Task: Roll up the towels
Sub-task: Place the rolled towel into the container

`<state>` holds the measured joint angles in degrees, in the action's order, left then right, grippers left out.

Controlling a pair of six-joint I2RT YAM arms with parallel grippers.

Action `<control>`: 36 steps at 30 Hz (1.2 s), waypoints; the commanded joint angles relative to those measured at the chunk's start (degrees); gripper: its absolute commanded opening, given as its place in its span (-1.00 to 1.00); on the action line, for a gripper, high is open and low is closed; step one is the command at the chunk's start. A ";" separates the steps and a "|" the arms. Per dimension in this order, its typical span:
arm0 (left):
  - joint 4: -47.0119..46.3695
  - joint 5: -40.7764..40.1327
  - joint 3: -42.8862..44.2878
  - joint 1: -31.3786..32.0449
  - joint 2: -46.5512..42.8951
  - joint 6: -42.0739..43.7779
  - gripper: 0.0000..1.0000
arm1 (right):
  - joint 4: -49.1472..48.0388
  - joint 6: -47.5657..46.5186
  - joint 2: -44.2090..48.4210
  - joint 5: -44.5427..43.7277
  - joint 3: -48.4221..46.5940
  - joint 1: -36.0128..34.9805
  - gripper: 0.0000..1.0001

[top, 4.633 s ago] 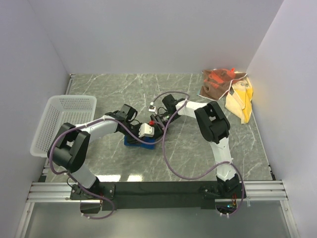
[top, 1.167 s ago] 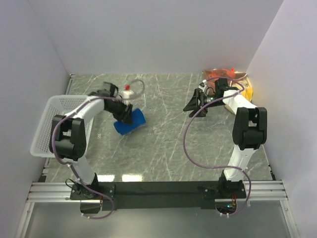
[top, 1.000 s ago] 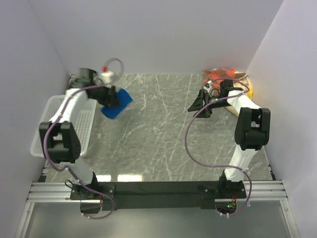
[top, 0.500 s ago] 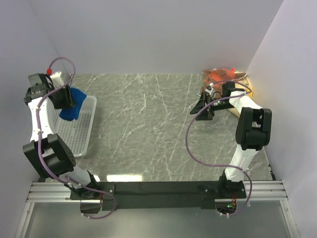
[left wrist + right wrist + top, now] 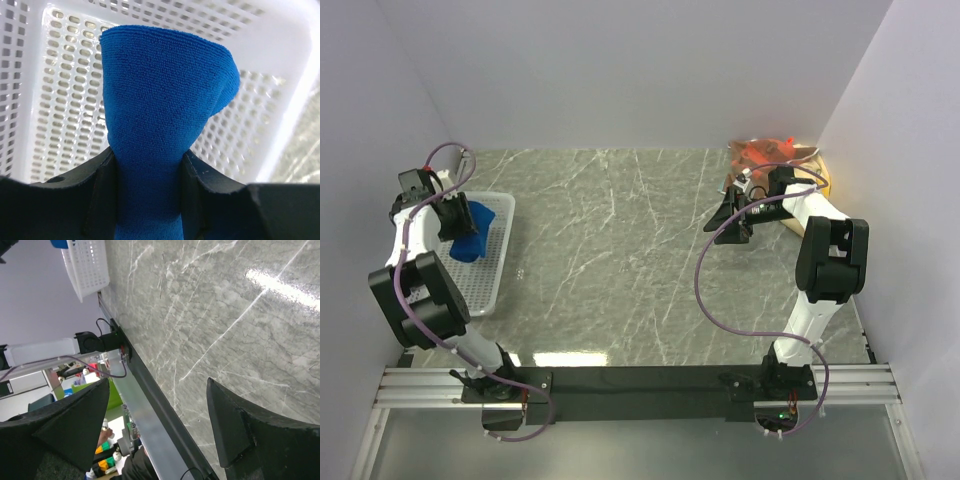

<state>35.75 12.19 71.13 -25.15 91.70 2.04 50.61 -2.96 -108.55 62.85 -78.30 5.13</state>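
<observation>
My left gripper (image 5: 458, 222) is shut on the rolled royal blue towel (image 5: 471, 230) and holds it over the white mesh basket (image 5: 492, 262) at the far left. In the left wrist view the blue towel (image 5: 160, 120) stands pinched between both fingers above the basket floor (image 5: 55, 95). My right gripper (image 5: 728, 217) is open and empty, low over the table's right side. The brown-and-orange patterned towel (image 5: 760, 158) lies crumpled at the back right corner. The yellow towel (image 5: 820, 180) is mostly hidden behind my right arm.
Grey marble tabletop (image 5: 620, 260) spans the middle. White walls close the left, back and right sides. The right wrist view shows the table surface (image 5: 210, 315) and the black front rail (image 5: 145, 385).
My left arm carried the rolled blue towel from the table's middle leftward and now holds it higher over the basket. My right arm withdrew to the right and has barely moved since.
</observation>
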 commanded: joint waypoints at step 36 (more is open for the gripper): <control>-5.60 3.63 -0.65 3.08 9.29 -3.98 0.39 | 1.60 -1.00 -1.75 3.07 -1.68 0.15 0.69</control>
<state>30.30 13.76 69.41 -21.98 101.75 -2.39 51.57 -3.29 -110.08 64.14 -78.41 5.13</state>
